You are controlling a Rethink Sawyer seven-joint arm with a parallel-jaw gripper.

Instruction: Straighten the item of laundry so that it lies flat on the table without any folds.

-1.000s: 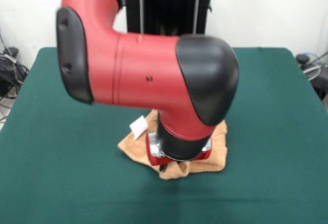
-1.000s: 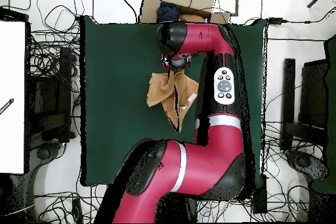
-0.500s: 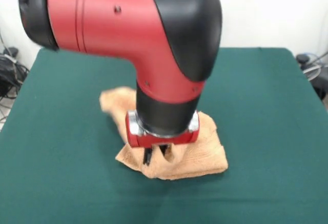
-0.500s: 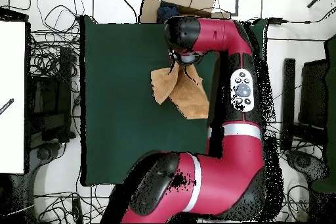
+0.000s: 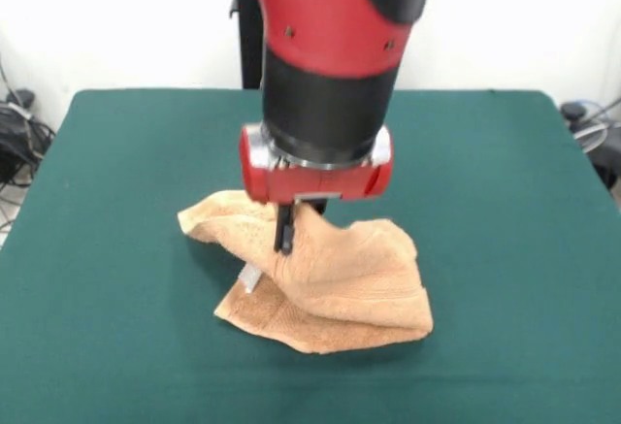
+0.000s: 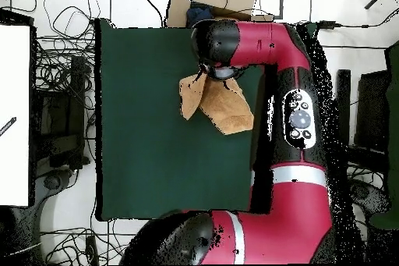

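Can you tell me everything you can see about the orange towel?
The towel is peach-orange, fuzzy terry cloth. It lies crumpled and folded near the middle of the green table, not flat. One part is pulled up into a peak, pinched by the gripper above it. A small white label pokes out at its left side. The rest drapes down and rests on the table.

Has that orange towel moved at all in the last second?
Yes. The towel has been pulled up at its middle by the gripper and spread left across the table in the front view.
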